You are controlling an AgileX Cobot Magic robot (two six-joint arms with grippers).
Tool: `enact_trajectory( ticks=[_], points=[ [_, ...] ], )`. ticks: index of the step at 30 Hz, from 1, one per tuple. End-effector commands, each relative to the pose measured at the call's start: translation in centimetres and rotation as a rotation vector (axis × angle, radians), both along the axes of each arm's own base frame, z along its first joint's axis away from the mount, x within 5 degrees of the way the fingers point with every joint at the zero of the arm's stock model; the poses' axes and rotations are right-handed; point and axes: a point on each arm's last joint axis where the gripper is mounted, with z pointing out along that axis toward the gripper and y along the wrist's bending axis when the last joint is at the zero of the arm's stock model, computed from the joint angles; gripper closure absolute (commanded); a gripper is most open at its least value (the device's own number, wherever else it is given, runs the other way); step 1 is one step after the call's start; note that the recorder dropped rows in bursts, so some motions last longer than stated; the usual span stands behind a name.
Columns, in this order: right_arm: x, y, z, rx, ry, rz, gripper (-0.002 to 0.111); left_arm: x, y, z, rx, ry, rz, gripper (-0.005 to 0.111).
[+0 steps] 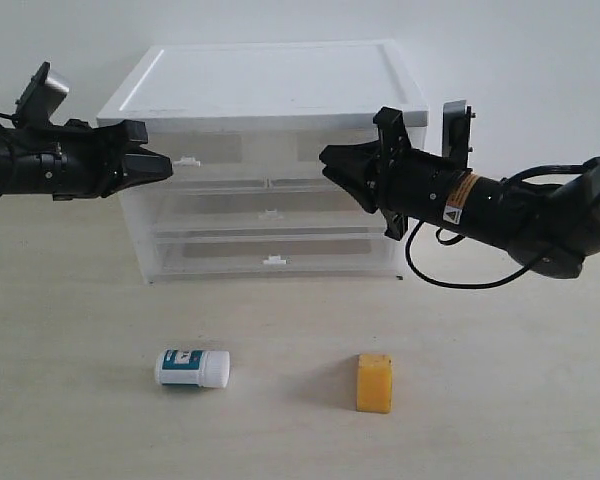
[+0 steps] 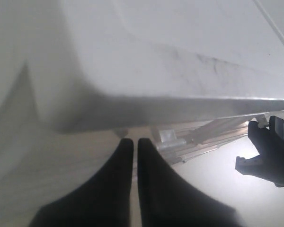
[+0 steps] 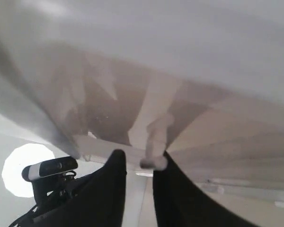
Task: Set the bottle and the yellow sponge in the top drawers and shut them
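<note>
Exterior view: the bottle (image 1: 192,368) lies on its side on the tabletop (image 1: 80,400). The yellow sponge (image 1: 374,383) stands well apart to its right, and both are in front of the drawer unit (image 1: 270,85). The top drawers (image 1: 230,150) look pushed in. The left end effector (image 1: 167,165) points at the left handle (image 1: 187,160), and the right end effector (image 1: 328,165) is at the right drawer's front

Left wrist view: the fingers (image 2: 113,170) are clenched together on nothing, just short of the handle

Right wrist view: the fingers (image 3: 111,189) stand parted around a white clip handle (image 3: 154,162); whether they pinch it I cannot tell
</note>
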Motion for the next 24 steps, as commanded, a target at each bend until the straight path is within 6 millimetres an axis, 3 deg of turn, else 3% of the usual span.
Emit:
enact_trajectory(
  ticks=[1, 5, 24],
  points=[
    [0.3, -0.1, 0.3, -0.006, -0.019, -0.019, 0.098, 0.8, 0.6, 0.5, -0.005, -0.015, 0.082, 0.103],
    [0.1, 0.1, 0.2, -0.022, -0.017, 0.011, 0.108, 0.8, 0.6, 0.5, -0.005, -0.015, 0.082, 0.103],
    [-3.6, -0.4, -2.5, 0.026, 0.038, 0.079, 0.108, 0.8, 0.6, 0.5, -0.003, -0.016, 0.081, 0.103]
  ],
)
